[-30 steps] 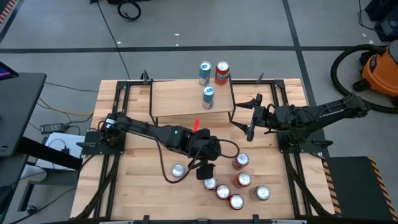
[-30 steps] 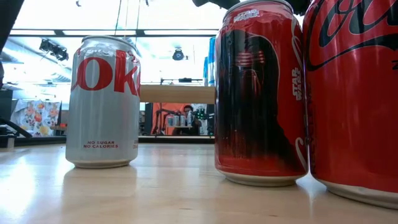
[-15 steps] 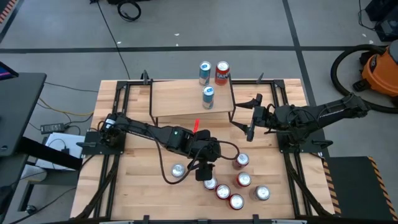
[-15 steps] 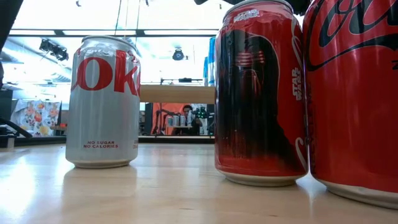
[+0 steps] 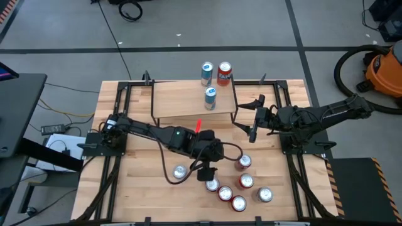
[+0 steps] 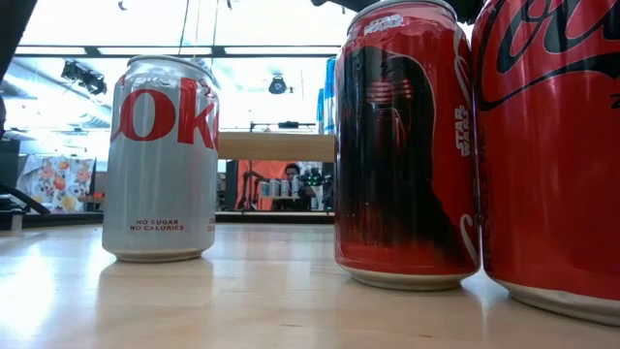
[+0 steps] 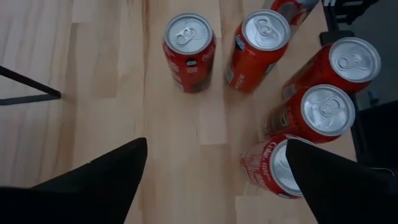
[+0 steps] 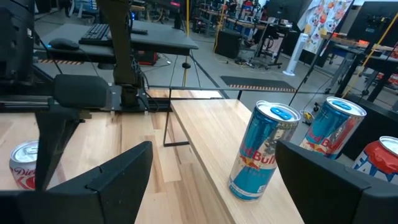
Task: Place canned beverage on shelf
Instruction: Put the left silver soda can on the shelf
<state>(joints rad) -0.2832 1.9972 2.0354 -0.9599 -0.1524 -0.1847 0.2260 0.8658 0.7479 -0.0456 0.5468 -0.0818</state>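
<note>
Starting at your left, the left gripper [image 5: 206, 171] hangs over the front of the slatted table [image 5: 138, 194] with its fingers [image 7: 93, 180] spread wide apart and nothing between them. The silver diet can [image 5: 180, 172] stands just to its left, and the cluster of red cans [image 7: 267, 118] begins just beyond its tips. In the left wrist view the nearest red can [image 7: 273, 169] sits close against the inner side of one finger, not centred in the gap, so I would judge the pick not yet lined up. Shift the gripper sideways until that can's lid is squarely between the fingers, come down straight, and close low on the body; its neighbours stand close, so a slanted approach could knock them over. Further right and toward the back, the shelf [image 5: 182, 100] already carries one blue can [image 5: 210, 98] near its right end, with another blue can [image 5: 206, 73] and a red-and-white can [image 5: 224, 73] standing at its back edge. Aim for the bare board to the left of them. At the far right, the right gripper [image 5: 251, 119] waits beside the shelf's right end, its fingers apart and holding nothing.
</note>
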